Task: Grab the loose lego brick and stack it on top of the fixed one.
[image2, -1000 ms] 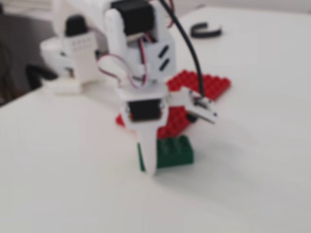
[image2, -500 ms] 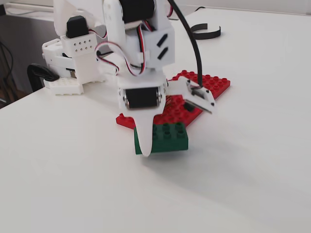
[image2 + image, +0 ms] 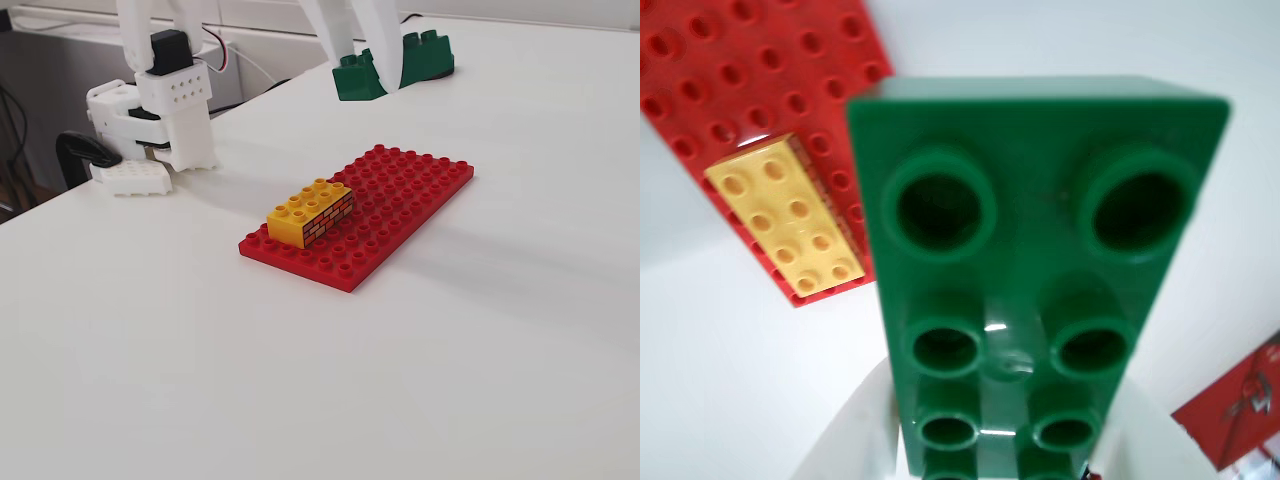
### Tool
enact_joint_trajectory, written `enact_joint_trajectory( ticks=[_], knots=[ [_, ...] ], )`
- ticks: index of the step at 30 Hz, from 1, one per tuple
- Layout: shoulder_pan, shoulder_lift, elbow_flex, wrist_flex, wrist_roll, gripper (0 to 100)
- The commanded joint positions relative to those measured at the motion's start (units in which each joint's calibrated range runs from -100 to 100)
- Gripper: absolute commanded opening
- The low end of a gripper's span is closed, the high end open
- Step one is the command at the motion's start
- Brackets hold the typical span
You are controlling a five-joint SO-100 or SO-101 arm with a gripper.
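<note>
Red baseplate held the yellow brick point(image 3: 311, 212); the gripper point(image 3: 385, 68) clamped the rigid, light, smooth green brick point(image 3: 1040, 270) by its sides.

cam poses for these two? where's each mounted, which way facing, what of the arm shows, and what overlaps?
Wrist view: rides on the gripper, looking along the jaws down at the table; white jaw parts show at the bottom, shut on the green brick filling the frame.
Fixed view: stands off the table's near side, raised, looking obliquely across at the red baseplate; the white arm base and the gripper show at the top.
Shared: green brick, yellow brick, baseplate.
</note>
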Motion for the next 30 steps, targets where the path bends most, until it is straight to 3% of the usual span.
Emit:
enact_joint_trajectory(
  ticks=[1,14,30],
  knots=[
    [-0.89,-7.26,11.70,0.26,4.24,5],
    [5.64,-9.55,38.03,-11.97,10.35,5],
    [5.64,-9.29,41.65,-15.36,13.91,5]
  ],
)
